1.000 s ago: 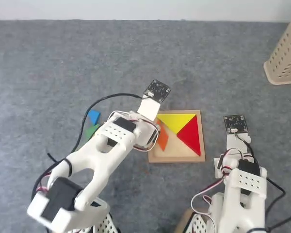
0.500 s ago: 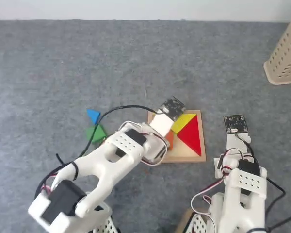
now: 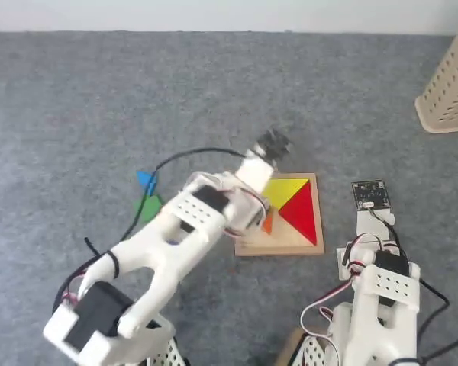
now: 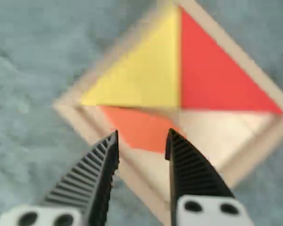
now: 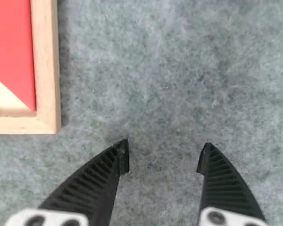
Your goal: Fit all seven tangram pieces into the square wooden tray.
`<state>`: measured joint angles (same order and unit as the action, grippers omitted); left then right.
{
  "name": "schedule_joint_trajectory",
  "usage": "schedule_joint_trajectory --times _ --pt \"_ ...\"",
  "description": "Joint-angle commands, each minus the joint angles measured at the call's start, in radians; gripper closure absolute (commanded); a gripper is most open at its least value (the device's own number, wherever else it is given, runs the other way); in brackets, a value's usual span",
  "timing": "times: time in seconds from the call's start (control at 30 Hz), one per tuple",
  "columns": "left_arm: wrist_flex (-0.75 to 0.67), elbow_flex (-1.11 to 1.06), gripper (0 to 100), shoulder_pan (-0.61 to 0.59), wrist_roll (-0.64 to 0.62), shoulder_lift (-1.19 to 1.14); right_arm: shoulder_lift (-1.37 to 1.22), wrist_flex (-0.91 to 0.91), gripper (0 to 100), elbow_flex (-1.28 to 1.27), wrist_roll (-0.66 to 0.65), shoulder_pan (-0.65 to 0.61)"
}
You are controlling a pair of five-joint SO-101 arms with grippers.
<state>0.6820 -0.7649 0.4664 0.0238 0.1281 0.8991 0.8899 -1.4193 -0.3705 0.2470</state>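
My left pincer [image 4: 143, 136] is part open w/ nothing in it. It hangs over the wooden tray [image 3: 314, 245], which sits just right of the middle in the high view. Btwn my two black fingers [image 4: 99, 169] I see the orange piece [image 4: 141, 129] lying in the tray under them. I can't tell if they touch it. Next to it in the tray lie the yellow triangle [image 4: 141, 80] & the red triangle [image 4: 217, 80], side by side w/ their edges touching. Some bare wood [image 4: 217, 132] shows beside the orange piece. In the high view my left arm [image 3: 175, 236] runs from the lower left up to the tray & hides the tray's left part. The blue piece [image 3: 146, 181] & the green piece [image 3: 148, 206] lie on the grey mat [image 3: 76, 99] left of the middle. They are close together & well apart from the tray. My right pincer [image 5: 165, 147] is spread wide, w/ nothing in it, over the grey mat just beside a corner of the tray. My right arm [image 3: 378, 282] sits in the lower right of the high view, right of the tray. A pale basket w/ holes [image 3: 450, 84] stands at the upper right edge.
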Motion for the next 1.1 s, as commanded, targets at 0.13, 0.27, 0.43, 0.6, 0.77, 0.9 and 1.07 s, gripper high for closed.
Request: schedule_joint_trajectory --times 0.13,0.27,0.43,0.6,0.77,0.9,1.07 --pt "-0.043 0.096 85 -0.061 0.064 -0.178 -0.007 -0.015 75.7 0.003 0.002 -0.030" --pt "0.002 0.087 85 -0.057 0.064 -0.146 -0.007 -0.015 75.7 0.003 0.002 -0.030" --pt "0.020 -0.013 85 0.026 0.064 -0.074 -0.007 -0.015 75.7 0.003 0.002 -0.030" --pt "0.021 -0.079 85 0.106 0.057 0.011 -0.007 -0.015 75.7 0.003 0.002 -0.030" --pt "0.018 -0.039 85 0.041 0.057 0.063 -0.007 -0.015 75.7 0.003 0.002 -0.030" --pt "0.014 0.067 85 -0.086 0.055 0.043 -0.007 -0.015 75.7 0.003 0.002 -0.030" --pt "-0.035 0.166 85 -0.146 0.011 -0.100 -0.007 -0.015 75.7 0.003 0.002 -0.031"
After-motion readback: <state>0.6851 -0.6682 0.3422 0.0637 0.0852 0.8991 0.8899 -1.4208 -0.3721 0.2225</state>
